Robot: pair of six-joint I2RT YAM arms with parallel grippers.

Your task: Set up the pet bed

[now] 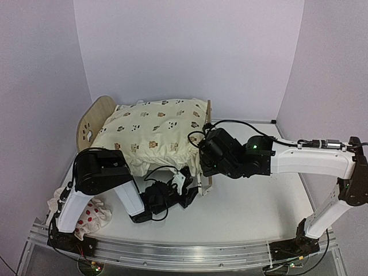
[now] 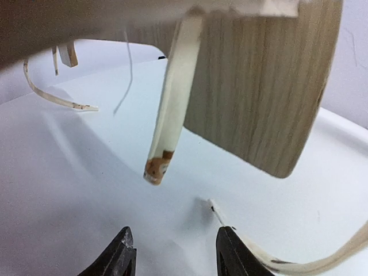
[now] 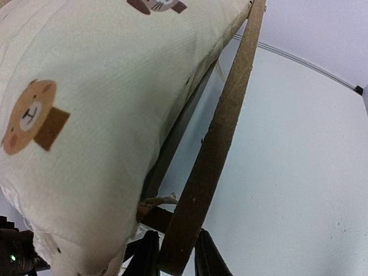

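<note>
Pet bed (image 1: 92,123) at 11 o'clock, cushion (image 1: 152,132) on top. Right claw (image 3: 175,257) pinches footboard (image 3: 227,121). Left claw (image 2: 172,253) loose, holding nothing, at bed's 6 o'clock.

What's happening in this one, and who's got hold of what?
The right gripper is clamped on the footboard of the pet bed, which has the animal-print cushion lying on it. The left gripper sits open and empty, low at that same end, with a cushion tie dangling just ahead of it. The spotted pillow lies on the table by the left arm's base, not on the bed.
</note>
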